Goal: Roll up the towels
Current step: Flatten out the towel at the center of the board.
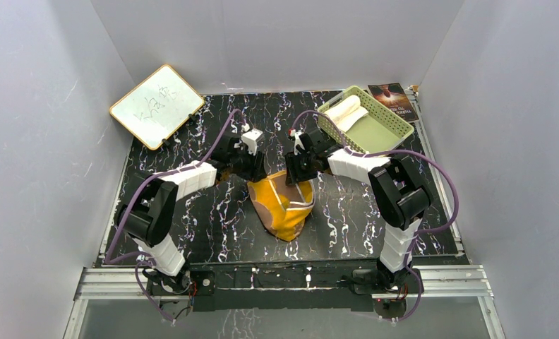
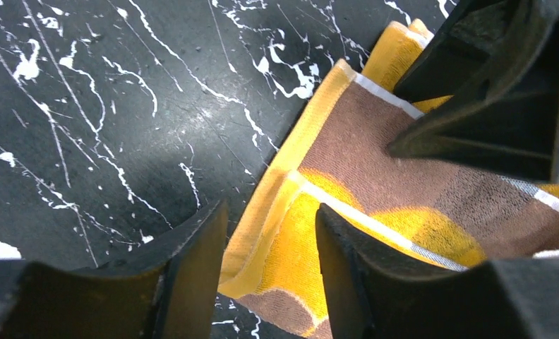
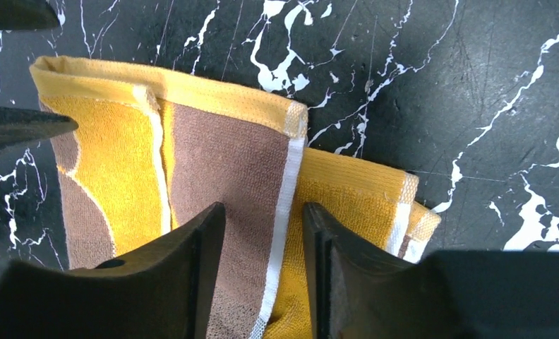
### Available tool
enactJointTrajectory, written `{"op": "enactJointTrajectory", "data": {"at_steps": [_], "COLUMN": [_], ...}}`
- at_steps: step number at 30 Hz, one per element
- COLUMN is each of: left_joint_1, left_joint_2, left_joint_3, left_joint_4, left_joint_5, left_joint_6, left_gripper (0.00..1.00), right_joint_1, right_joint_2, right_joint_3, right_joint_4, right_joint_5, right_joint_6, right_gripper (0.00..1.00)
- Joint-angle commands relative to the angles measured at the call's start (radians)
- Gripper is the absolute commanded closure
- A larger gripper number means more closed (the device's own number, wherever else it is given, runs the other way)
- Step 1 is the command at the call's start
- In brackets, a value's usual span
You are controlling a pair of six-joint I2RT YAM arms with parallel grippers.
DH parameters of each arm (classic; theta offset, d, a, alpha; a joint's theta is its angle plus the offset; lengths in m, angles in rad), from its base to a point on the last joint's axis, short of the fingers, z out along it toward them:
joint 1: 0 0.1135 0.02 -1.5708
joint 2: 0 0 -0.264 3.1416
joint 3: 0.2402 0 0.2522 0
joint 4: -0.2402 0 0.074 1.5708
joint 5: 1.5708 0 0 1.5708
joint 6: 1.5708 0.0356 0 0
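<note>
The mustard-yellow towel [image 1: 282, 206], with brown patches and white stripes, lies folded on the black marbled table, mid-field. My left gripper [image 1: 257, 174] is at its far left corner. In the left wrist view its jaws [image 2: 271, 212] stand a little apart, astride the towel's curled hem [image 2: 262, 212]. My right gripper [image 1: 296, 172] is at the far right corner. In the right wrist view its jaws [image 3: 264, 208] stand a little apart over the brown fold and white stripe [image 3: 284, 198]. The cream-white towel [image 1: 347, 111] lies in the basket.
The pale green slotted basket [image 1: 398, 131] stands at the back right. A dark booklet [image 1: 393, 99] lies behind it. A white board with a wooden frame [image 1: 157, 106] leans at the back left. Grey walls close in on three sides.
</note>
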Motion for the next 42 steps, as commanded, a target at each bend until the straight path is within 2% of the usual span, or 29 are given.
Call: {"op": "enactJointTrajectory", "data": {"at_steps": [1, 3, 5, 8, 10, 11, 12, 13, 14, 17, 18, 20, 24, 26, 31, 34, 39, 42], "left_joint_1": [-0.007, -0.007, -0.007, -0.007, -0.007, -0.006, -0.007, -0.007, -0.006, -0.007, -0.007, -0.007, 0.011, 0.074, 0.319, 0.437, 0.559, 0.601], "left_joint_2": [0.03, 0.073, 0.093, 0.072, 0.071, 0.079, 0.088, 0.098, 0.107, 0.119, 0.119, 0.114, 0.023, -0.05, -0.235, -0.268, -0.268, -0.29], "left_joint_3": [0.013, 0.025, 0.017, -0.013, -0.005, 0.008, 0.024, 0.041, 0.058, 0.08, 0.082, 0.084, 0.096, 0.113, 0.2, 0.305, 0.44, 0.453], "left_joint_4": [-0.022, -0.056, -0.051, -0.017, -0.04, -0.063, -0.093, -0.123, -0.145, -0.187, -0.192, -0.201, -0.263, -0.295, -0.275, -0.263, -0.217, -0.157], "left_joint_5": [0.094, 0.18, 0.243, 0.248, 0.227, 0.214, 0.204, 0.196, 0.191, 0.197, 0.201, 0.223, 0.155, 0.137, 0.146, 0.149, 0.143, 0.232], "left_joint_6": [0.024, 0.015, -0.009, -0.026, -0.004, 0.011, 0.028, 0.045, 0.058, 0.077, 0.078, 0.08, 0.117, 0.141, 0.138, 0.115, 0.049, 0.022], "left_gripper": [0.54, 0.54, 0.49, 0.39, 0.38, 0.4, 0.46, 0.55, 0.69, 0.96, 1.0, 1.0, 1.0, 1.0, 1.0, 1.0, 1.0, 1.0], "right_joint_1": [0.008, 0.008, 0.007, 0.008, 0.008, 0.008, 0.007, 0.007, 0.008, 0.008, 0.008, 0.006, -0.022, -0.06, -0.161, -0.194, -0.255, -0.27], "right_joint_2": [0.005, 0.002, -0.001, -0.005, -0.007, -0.008, -0.009, -0.01, -0.012, -0.023, -0.026, -0.036, -0.092, -0.162, -0.302, -0.335, -0.429, -0.446], "right_joint_3": [0.033, 0.032, 0.034, 0.033, 0.031, 0.029, 0.028, 0.027, 0.025, 0.019, 0.019, 0.021, 0.05, 0.076, 0.181, 0.26, 0.268, 0.275], "right_joint_4": [0.025, 0.024, 0.019, 0.016, 0.015, 0.016, 0.016, 0.016, 0.016, 0.017, 0.017, 0.014, 0.003, 0.007, 0.067, 0.056, 0.113, 0.095], "right_joint_5": [0.0, -0.001, -0.002, -0.004, -0.009, -0.012, -0.013, -0.013, -0.013, -0.013, -0.013, -0.014, -0.02, -0.016, -0.02, 0.023, 0.115, 0.09], "right_joint_6": [-0.017, -0.02, -0.026, -0.029, -0.032, -0.032, -0.031, -0.031, -0.031, -0.033, -0.032, -0.031, -0.008, 0.017, 0.106, 0.119, 0.18, 0.176], "right_gripper": [0.6, 0.6, 0.6, 0.6, 0.61, 0.62, 0.65, 0.69, 0.72, 0.85, 0.9, 1.0, 1.0, 1.0, 1.0, 1.0, 1.0, 1.0]}}
